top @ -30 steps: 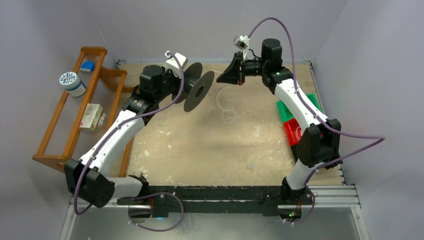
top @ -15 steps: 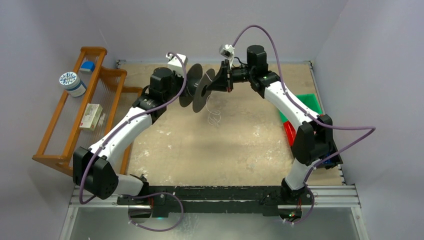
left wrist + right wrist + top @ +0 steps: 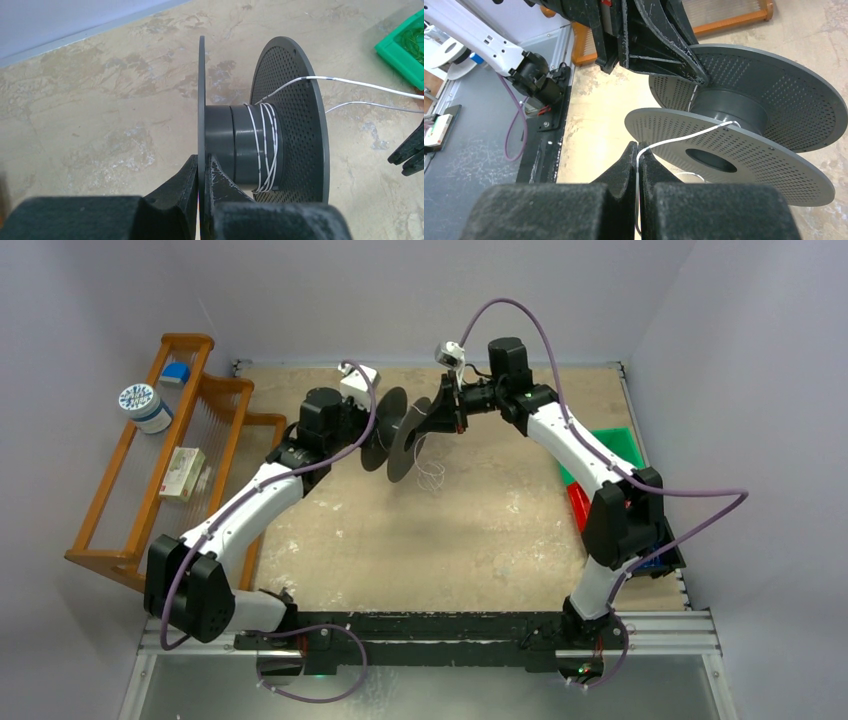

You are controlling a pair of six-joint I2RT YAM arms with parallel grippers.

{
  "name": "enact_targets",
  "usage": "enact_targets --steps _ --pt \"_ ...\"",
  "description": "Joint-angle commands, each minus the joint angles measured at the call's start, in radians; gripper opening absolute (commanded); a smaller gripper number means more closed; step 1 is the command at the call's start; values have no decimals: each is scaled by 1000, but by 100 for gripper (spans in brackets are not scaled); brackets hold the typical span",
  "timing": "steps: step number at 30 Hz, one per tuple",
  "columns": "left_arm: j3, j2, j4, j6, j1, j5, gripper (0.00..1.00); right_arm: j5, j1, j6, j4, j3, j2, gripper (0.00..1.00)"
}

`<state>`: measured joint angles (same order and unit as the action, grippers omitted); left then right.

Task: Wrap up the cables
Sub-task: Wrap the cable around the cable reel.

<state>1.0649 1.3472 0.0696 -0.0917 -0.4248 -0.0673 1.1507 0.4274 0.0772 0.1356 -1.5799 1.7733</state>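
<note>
So in the last second the right arm swung left and the left arm brought the spool [image 3: 395, 430] in to meet it. The gap between the two is nearly gone now, and the loose curls of cable [image 3: 430, 475] slid left along with the right arm.

Nearest stuff first. Over on the right of the bench [image 3: 400, 540] there's a red bin [image 3: 580, 505] with a green bin [image 3: 625, 440] just behind it, both partly hidden by the right arm. A wooden rack [image 3: 120, 490] runs along the left edge. Those whitish curls dangle just under the spool, a bit nearer than it; can't tell if they touch the bench.

Then the spool itself, held up with its axle running left-right. The left hand [image 3: 201, 162] has its fingers pressed together on the rim of the left flange, nothing else in them. A few turns of cable are already wound round the hub, snug against the perforated right flange. From there one strand goes up over that flange's rim and off to the right, with a second strand lower down.

The right hand [image 3: 638, 150] is a little way off the right flange, fingers pinched tight on the cable. The line runs from the pinch across the flange face toward the hub.
</note>
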Motion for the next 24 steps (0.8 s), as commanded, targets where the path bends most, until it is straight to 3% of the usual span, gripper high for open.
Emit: enact_targets --steps 1,9,24 --pt "-5 -28 -135 41 12 0 0 22 -5 80 49 -19 -66 0" --pt "-45 40 -164 -106 13 309 0 13 -11 77 20 -27 -41 0" --pt "-74 40 -174 -256 18 444 0 168 78 259 153 -29 3 2"
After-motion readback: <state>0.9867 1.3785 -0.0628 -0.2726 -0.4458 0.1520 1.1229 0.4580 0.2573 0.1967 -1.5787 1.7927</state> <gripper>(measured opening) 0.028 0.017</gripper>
